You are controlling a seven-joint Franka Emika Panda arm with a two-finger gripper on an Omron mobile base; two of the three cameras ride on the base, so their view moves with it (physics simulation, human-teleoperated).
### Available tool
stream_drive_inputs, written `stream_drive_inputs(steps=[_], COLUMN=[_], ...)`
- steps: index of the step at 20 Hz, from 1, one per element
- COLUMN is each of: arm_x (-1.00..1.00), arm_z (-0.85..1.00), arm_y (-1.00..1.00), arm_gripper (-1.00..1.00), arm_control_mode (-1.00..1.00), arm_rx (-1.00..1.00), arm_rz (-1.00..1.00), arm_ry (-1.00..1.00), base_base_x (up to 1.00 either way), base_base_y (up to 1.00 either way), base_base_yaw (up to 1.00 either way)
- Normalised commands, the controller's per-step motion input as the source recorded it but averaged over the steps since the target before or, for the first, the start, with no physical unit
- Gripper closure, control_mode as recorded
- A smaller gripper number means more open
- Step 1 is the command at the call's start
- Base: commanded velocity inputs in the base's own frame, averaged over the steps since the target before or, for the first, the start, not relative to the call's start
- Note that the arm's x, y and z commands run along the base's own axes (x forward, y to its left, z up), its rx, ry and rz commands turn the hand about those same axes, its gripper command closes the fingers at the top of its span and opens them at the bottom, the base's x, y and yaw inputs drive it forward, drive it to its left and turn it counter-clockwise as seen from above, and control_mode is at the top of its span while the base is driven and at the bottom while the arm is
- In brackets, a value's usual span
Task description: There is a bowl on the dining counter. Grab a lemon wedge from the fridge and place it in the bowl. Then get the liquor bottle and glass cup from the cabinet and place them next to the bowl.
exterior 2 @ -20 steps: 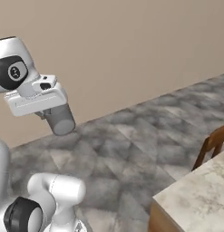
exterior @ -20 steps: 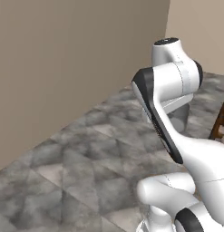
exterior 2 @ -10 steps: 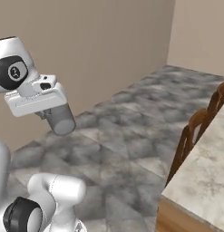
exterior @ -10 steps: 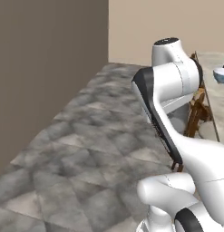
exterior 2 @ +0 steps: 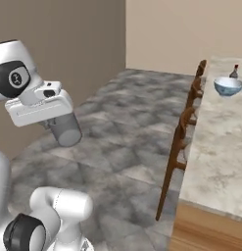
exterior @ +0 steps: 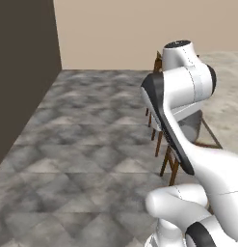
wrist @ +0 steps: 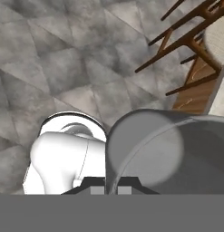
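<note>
While clamped in jaws, glass cup [exterior 2: 65, 129] shows as plain grey see-through cylinder.

A wide stretch of grey marbled floor [exterior 2: 117, 132] is being left open between the dark wall [exterior: 19, 72] on one side and the dining counter [exterior 2: 215, 147] on the other. Along the counter's near long edge, passage is being blocked by a row of brown wooden chairs [exterior 2: 183, 132], whose backs are standing just beside the stone top. Above the counter itself, most of the top is being left bare; only its far end is being taken up, by the bowl [exterior 2: 228, 86] and, just behind it, the liquor bottle [exterior 2: 234, 72]. The far beige wall [exterior: 139, 29] is closing off the room beyond.
</note>
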Motion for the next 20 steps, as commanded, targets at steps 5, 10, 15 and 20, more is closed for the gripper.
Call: stream_drive_inputs(steps=[5, 10, 15, 20], arm_x=[0.00, 0.00, 0.00, 0.00], arm_z=[0.00, 0.00, 0.00, 0.00], arm_y=[0.00, 0.00, 0.00, 0.00], arm_gripper=[1.00, 1.00, 1.00, 1.00], arm_control_mode=[1.00, 1.00, 1.00, 1.00], arm_rx=[0.00, 0.00, 0.00, 0.00], arm_rz=[0.00, 0.00, 0.00, 0.00], arm_ry=[0.00, 0.00, 0.00, 0.00], base_base_x=[0.68, 0.91, 1.00, 1.00], base_base_y=[0.73, 0.89, 0.81, 0.70], base_base_yaw=[-0.39, -0.33, -0.32, -0.35])
